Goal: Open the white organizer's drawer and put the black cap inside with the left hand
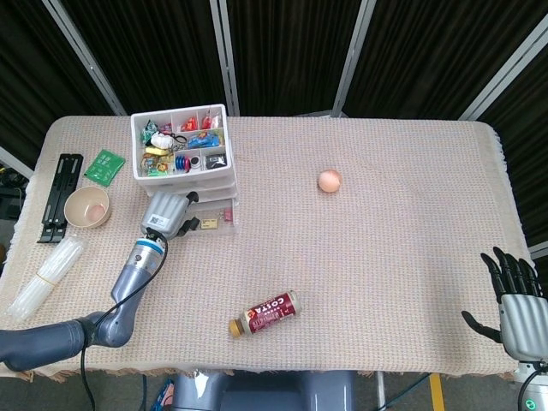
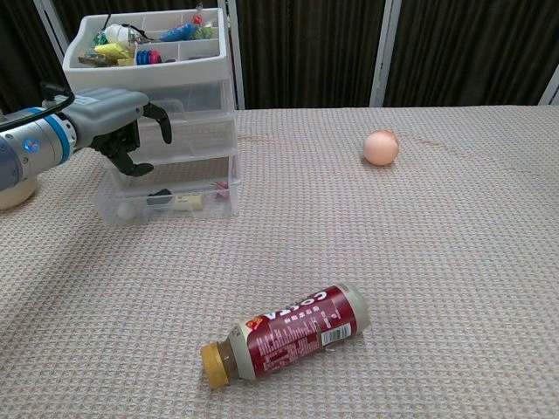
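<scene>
White organizer (image 1: 181, 163) (image 2: 157, 96): a stack of drawers with an open tray of small coloured items on top. Its lowest drawer (image 2: 166, 202) (image 1: 199, 221) is pulled out toward the table's near edge. Inside this drawer, near its left half, lies the black cap (image 2: 159, 199), beside a small yellowish piece and a pink one.

Left hand (image 1: 168, 214) (image 2: 122, 122): poised just above the open drawer, in front of the organizer's middle drawers; fingers loosely curled and apart, holding nothing.

Right hand (image 1: 516, 300): far to the right of the organizer, at the table's near corner; fingers spread, empty.

Brown bottle (image 2: 284, 333) (image 1: 266, 312): lying on its side, nearer the table's front edge than the organizer.

Orange ball (image 2: 381, 147) (image 1: 330, 181): to the organizer's right.
</scene>
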